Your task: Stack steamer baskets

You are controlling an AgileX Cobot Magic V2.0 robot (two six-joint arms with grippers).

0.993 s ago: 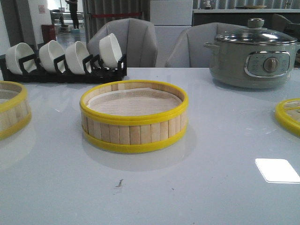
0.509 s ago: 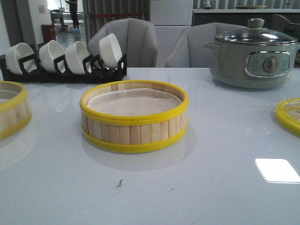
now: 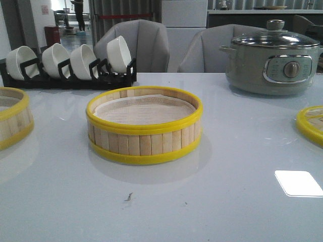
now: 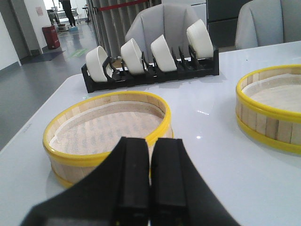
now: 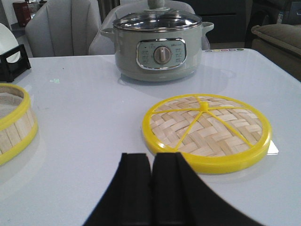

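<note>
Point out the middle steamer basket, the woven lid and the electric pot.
middle steamer basket (image 3: 144, 143), front view, on its slatted front wall.
woven lid (image 5: 207, 128), right wrist view, on its woven top.
electric pot (image 3: 247, 73), front view, on its grey-green side.

Nothing visible has changed: the middle basket (image 3: 144, 125) sits at the frame's centre exactly as before.

In the front view the left steamer basket (image 3: 12, 118) is cut off by the picture's left edge, and the woven lid (image 3: 312, 125) by the right edge. Neither arm appears there. In the left wrist view the left pincer (image 4: 149, 183) hides the near rim of that basket, and the middle basket (image 4: 273, 110) runs off the edge.
</note>
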